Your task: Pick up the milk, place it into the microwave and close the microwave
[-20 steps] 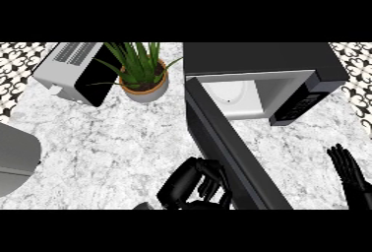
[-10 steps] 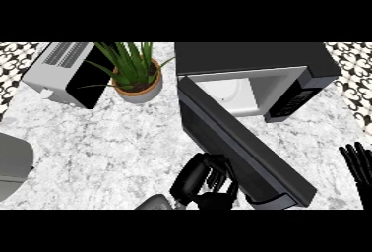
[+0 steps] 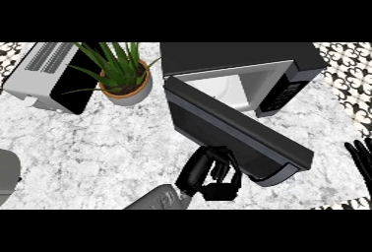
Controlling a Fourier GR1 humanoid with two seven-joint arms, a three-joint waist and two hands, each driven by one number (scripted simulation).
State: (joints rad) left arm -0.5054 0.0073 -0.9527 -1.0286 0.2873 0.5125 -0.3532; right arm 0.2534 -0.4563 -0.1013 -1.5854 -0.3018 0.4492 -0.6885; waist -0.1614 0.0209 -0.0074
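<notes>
Our left hand (image 3: 202, 170), fingers curled on nothing, sits against the microwave door (image 3: 232, 130), so we reckon it could slip off, leaving it ajar.

Light is bright and even, coming from overhead with no single strong source to be made out. The pale marble tabletop (image 3: 109, 142) reads almost white, and what shadows fall on it are faint and soft-edged, as beside the plant pot (image 3: 139, 96). The microwave cavity (image 3: 225, 88) is brightly lit inside. The microwave door (image 3: 232, 133) carries a dull grey sheen on its dark face, without hard glare. The black left hand (image 3: 210, 174) shows little surface detail against the stone.
</notes>
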